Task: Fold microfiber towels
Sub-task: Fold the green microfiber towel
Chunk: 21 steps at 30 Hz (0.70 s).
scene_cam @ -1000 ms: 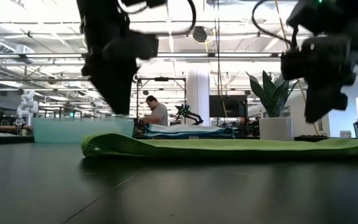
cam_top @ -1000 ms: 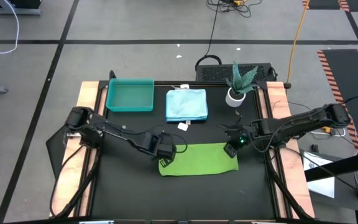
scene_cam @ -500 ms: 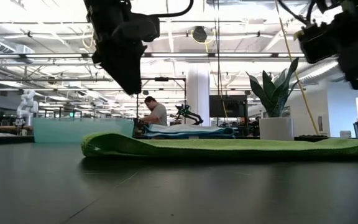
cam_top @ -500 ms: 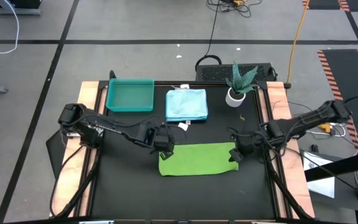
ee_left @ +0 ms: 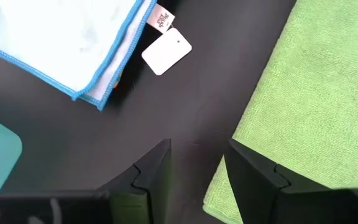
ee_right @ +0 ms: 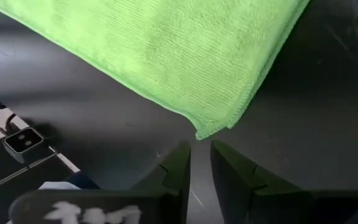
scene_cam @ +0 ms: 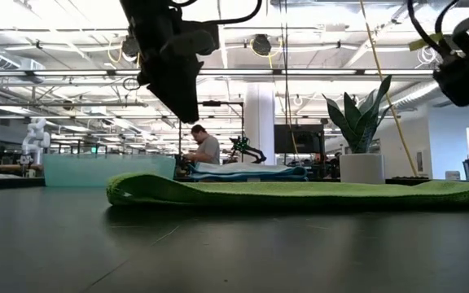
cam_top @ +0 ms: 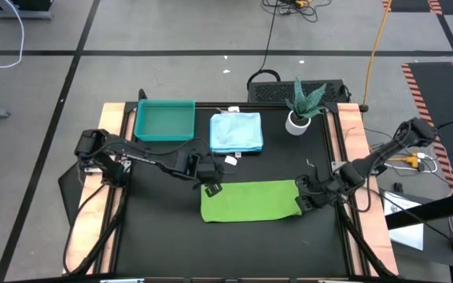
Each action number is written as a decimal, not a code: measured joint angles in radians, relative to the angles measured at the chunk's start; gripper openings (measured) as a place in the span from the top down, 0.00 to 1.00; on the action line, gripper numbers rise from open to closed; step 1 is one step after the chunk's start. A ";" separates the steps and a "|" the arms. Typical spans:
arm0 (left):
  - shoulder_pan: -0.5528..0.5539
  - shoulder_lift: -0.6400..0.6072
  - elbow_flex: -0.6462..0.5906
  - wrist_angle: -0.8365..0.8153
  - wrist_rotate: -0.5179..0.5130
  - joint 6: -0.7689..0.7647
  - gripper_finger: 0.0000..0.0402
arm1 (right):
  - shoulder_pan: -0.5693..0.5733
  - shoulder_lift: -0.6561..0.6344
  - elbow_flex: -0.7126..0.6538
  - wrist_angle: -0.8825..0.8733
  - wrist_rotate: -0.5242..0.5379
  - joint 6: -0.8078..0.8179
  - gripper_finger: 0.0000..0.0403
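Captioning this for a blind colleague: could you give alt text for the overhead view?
A folded green microfiber towel lies flat mid-table, with the left hand above its left corner and the right hand at its right edge. Behind sit a folded pale blue towel, teal tray and potted plant.

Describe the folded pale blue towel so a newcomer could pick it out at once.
Start at the black table and look along its far edge, between the teal tray and the potted plant. The pale blue towel lies there, folded into a neat rectangle. Unlike the green towel nearer the middle, it has a darker blue hem and a loose white tag at the middle of its near edge.
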 joint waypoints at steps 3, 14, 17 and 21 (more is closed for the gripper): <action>0.009 0.000 0.000 0.000 0.004 0.007 0.62 | 0.014 0.000 -0.047 0.082 0.000 0.035 0.86; 0.009 0.000 0.000 0.024 0.003 0.022 0.62 | 0.015 -0.007 -0.198 0.502 0.152 -0.013 0.86; 0.011 0.000 0.000 0.026 0.000 0.022 0.62 | 0.008 -0.010 -0.227 0.738 0.290 -0.104 0.86; 0.018 0.000 0.000 0.026 -0.001 0.010 0.62 | -0.012 -0.010 -0.274 1.165 0.456 -0.364 0.86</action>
